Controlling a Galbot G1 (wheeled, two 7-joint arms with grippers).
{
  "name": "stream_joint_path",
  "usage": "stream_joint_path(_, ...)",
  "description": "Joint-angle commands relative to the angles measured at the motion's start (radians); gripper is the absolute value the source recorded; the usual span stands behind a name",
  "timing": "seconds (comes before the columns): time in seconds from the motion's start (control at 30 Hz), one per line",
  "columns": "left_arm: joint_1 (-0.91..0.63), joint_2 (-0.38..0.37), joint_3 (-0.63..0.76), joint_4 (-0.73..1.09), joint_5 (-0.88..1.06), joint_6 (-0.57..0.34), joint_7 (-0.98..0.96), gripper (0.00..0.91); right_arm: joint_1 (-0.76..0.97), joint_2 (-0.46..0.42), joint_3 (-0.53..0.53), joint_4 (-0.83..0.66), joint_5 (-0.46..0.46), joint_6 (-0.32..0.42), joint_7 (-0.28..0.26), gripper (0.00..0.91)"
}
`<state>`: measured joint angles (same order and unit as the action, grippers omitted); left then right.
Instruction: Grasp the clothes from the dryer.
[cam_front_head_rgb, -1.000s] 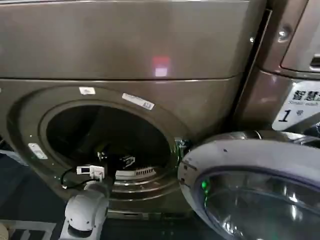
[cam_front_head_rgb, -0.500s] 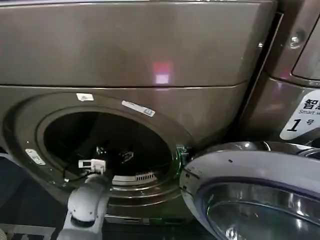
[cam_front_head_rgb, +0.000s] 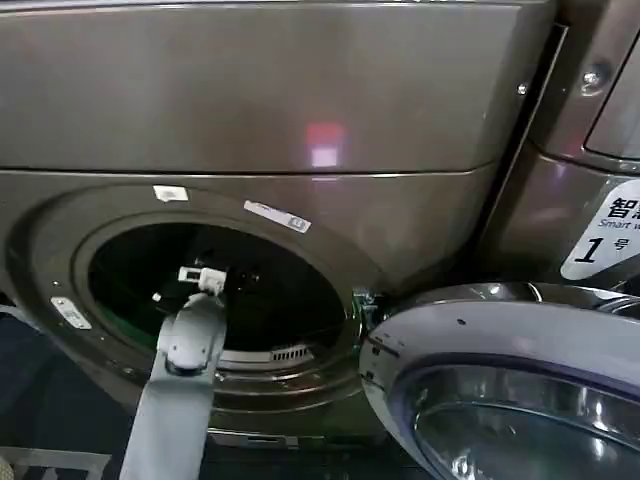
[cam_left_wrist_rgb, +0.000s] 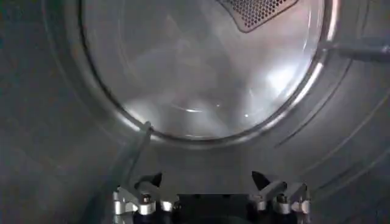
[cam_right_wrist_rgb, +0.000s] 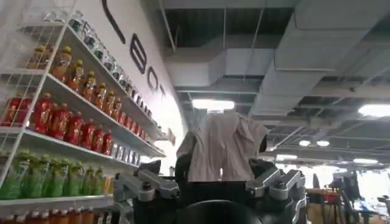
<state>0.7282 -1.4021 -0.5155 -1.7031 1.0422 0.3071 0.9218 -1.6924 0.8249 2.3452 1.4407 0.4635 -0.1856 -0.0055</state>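
At the lower left of the head view my left arm rises from the bottom edge, and my left tool (cam_front_head_rgb: 205, 278) has moved up and forward compared with a moment ago: it was at the lower rim of the dryer (cam_front_head_rgb: 300, 120) opening, now it is inside the round opening, in its left half. In the left wrist view the left tool (cam_left_wrist_rgb: 207, 180) is open, with nothing between the fingers, and it looks at the back wall of the drum (cam_left_wrist_rgb: 201, 67). I see no clothes there, only bare metal. To the right, at the lower right of the head view, the door (cam_front_head_rgb: 510, 390) stands open. In the right wrist view my right tool (cam_right_wrist_rgb: 210, 176) is open, with a pale garment (cam_right_wrist_rgb: 222, 146) in front of it, away from the machine. I judge the left reach will find nothing.
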Motion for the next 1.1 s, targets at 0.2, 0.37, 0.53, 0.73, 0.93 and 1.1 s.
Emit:
stream_joint_path(0.2,-0.195,0.096,0.149,0.179,0.303,-0.671,0.427,0.907,0.009,-0.004,-0.019,0.001,-0.002,0.002,-0.001,0.907)
stream_joint_path(0.37,-0.224,0.137,0.213,0.219,0.308,-0.670,0.427,0.907,0.011,0.000,-0.028,-0.001,-0.004,0.003,0.000,0.907)
stream_joint_path(0.53,-0.242,0.142,0.257,0.271,0.317,-0.661,0.427,0.907,0.020,0.004,-0.045,0.000,-0.010,0.006,-0.002,0.907)
stream_joint_path(0.73,-0.245,0.144,0.263,0.317,0.269,-0.645,0.428,0.907,0.017,-0.001,-0.044,0.004,-0.013,0.005,-0.003,0.907)
stream_joint_path(0.93,-0.216,0.157,0.268,0.327,0.222,-0.628,0.428,0.907,0.020,-0.005,-0.047,0.002,-0.027,0.005,-0.003,0.907)
stream_joint_path(1.1,-0.185,0.172,0.270,0.315,0.194,-0.615,0.428,0.907,0.026,-0.011,-0.054,0.003,-0.032,0.004,-0.003,0.907)
